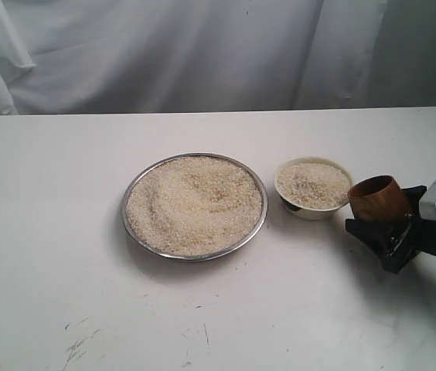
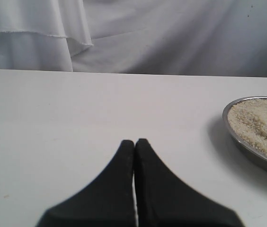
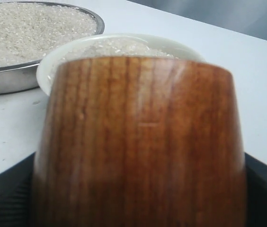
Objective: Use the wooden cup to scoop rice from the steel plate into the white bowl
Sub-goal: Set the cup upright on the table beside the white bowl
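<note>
The steel plate (image 1: 129, 224) lies mid-table, heaped with rice (image 1: 195, 205). Just to its right stands the white bowl (image 1: 311, 210), also holding rice (image 1: 313, 185). My right gripper (image 1: 384, 224) is shut on the wooden cup (image 1: 374, 199), which hangs tilted just right of the bowl's rim. In the right wrist view the cup (image 3: 140, 142) fills most of the picture, with the bowl (image 3: 53, 66) and plate (image 3: 10, 80) behind it. My left gripper (image 2: 134, 142) is shut on nothing, over bare table left of the plate (image 2: 247, 146); it does not show in the exterior view.
A white cloth backdrop (image 1: 202, 54) hangs behind the table's far edge. Dark scuff marks (image 1: 75, 344) dot the front of the white table.
</note>
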Controlling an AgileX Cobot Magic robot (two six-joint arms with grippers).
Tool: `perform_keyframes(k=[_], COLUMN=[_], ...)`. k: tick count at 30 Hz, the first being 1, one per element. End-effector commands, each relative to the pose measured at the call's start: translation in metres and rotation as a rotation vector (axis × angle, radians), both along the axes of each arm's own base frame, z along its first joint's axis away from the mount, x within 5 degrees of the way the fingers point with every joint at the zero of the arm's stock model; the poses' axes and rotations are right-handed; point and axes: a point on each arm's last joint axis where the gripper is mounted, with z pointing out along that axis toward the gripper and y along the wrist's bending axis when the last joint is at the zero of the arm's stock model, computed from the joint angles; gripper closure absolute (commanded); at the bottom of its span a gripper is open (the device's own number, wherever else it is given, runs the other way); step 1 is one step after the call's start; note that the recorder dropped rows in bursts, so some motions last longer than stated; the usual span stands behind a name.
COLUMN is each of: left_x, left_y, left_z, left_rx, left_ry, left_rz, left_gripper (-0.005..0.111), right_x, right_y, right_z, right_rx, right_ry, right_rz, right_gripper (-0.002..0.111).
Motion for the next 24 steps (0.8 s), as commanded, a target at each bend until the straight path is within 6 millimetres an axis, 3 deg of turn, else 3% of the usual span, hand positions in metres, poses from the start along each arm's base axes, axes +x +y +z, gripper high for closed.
perform_keyframes(k=[1, 7, 17, 24], left_x=[-0.0001, -0.0001, -0.0001, -0.0001], left_y=[-0.0001, -0.0001, -0.0001, -0.0001], left_z=[-0.0007, -0.0007, -0.0007, -0.0007], left_rx=[-0.004, -0.004, -0.004, -0.004], left_ry=[-0.007, -0.007, -0.007, -0.007], left_rz=[-0.001, -0.001, -0.001, -0.001], left_gripper=[0.107, 0.107, 0.107, 0.107], right_x=[0.0007, 0.0007, 0.0015, 0.0016], right_y=[0.002, 0.002, 0.0013, 0.0013], right_z=[0.0026, 0.0026, 0.0028, 0.0028], right_rx=[0.016, 0.018, 0.059, 0.07], right_ry=[-0.013, -0.01, 0.039, 0.053], right_rz=[0.007, 0.006, -0.025, -0.032], right_gripper=[0.085, 0.062, 0.046, 0.044])
